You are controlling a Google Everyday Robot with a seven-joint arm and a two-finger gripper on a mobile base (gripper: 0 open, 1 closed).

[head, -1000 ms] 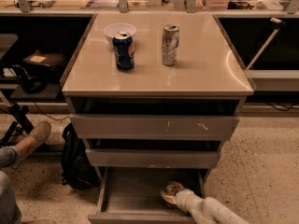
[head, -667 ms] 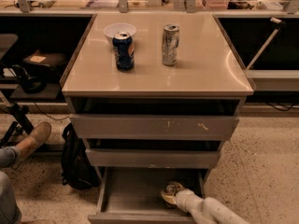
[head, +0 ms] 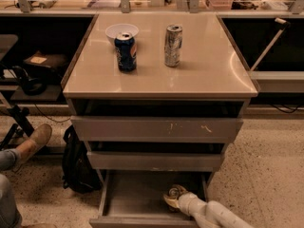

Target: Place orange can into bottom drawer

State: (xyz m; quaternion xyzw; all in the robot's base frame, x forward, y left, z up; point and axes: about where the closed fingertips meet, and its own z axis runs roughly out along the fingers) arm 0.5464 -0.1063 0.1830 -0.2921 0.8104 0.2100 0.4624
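The gripper (head: pixel 183 202) is sitting low inside the open bottom drawer (head: pixel 129 198), right against the orange can (head: pixel 174 193) near the drawer's right wall; whether it is clamping the can, I cannot tell. Doing this well is meaning settling the can on the drawer floor before letting go, then backing out straight, clear of the middle drawer (head: pixel 154 161).

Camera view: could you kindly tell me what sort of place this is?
Likely a robotics lab: cluttered workbench behind, grey drawer cabinet, and the gripper down in the bottom drawer at the orange can.
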